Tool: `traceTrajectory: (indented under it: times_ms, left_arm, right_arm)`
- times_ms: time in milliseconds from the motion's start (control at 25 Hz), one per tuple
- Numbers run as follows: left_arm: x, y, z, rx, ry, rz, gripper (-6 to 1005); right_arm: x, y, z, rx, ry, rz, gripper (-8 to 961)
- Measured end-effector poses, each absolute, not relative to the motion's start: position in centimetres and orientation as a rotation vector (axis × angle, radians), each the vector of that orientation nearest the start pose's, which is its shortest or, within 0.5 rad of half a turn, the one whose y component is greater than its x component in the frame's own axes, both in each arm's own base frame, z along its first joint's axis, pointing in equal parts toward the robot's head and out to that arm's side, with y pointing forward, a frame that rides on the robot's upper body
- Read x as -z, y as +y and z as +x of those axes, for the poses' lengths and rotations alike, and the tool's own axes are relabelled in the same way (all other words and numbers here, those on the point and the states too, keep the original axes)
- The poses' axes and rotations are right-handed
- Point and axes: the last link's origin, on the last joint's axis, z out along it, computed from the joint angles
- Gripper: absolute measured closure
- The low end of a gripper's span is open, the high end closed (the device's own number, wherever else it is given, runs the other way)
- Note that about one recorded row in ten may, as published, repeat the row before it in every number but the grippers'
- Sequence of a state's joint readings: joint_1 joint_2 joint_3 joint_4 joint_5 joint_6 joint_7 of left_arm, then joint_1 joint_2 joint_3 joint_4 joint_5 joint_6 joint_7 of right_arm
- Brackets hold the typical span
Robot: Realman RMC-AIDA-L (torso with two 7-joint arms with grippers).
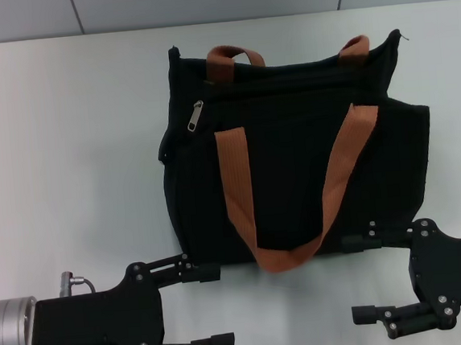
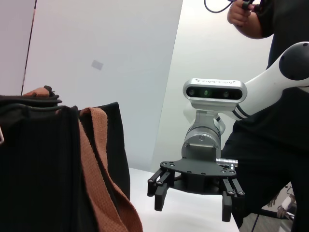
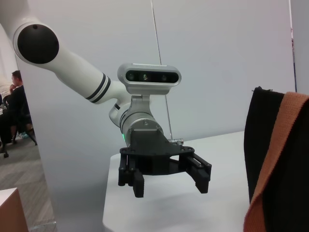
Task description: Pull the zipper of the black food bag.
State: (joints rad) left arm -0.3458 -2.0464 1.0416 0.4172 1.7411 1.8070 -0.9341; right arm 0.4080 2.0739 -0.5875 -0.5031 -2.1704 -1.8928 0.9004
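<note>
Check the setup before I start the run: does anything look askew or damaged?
Nothing stands out. The boxy black fabric food bag stands upright and intact, its small silver zipper pull hanging free. Both the left gripper and right gripper wait open, empty.

The black food bag is matt woven cloth, faintly ribbed in the left wrist view, with flat orange-brown webbing straps of a coarser weave. The zipper pull looks like bright silvery metal, though it is too small to be sure. The worktop is smooth, pale and matt. The left pincer and right pincer are matt black, probably hard plastic or coated metal, on brushed silver wrist housings.
</note>
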Motion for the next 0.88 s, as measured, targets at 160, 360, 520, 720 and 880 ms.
traceTrajectory:
  times_ms: [160, 360, 520, 720, 880]
  left_arm:
    - [3.85, 21.99, -27.84, 1.048, -0.327, -2.949, 184]
    - [3.81, 21.99, -27.88, 1.047, -0.329, -2.949, 188]
    - [3.74, 21.99, -27.91, 1.046, -0.332, -2.951, 192]
    - [3.67, 21.98, -27.92, 1.048, -0.331, -2.952, 196]
    - [3.53, 21.89, -27.84, 1.064, -0.327, -2.951, 200]
  right_arm:
    - [1.65, 23.4, 28.84, -0.913, 0.238, -2.944, 131]
    - [1.65, 23.4, 28.84, -0.913, 0.238, -2.944, 130]
    - [1.64, 23.39, 28.83, -0.915, 0.237, -2.944, 131]
    - [1.64, 23.38, 28.83, -0.915, 0.237, -2.944, 130]
    - [1.54, 23.42, 28.79, -0.925, 0.237, -2.935, 130]
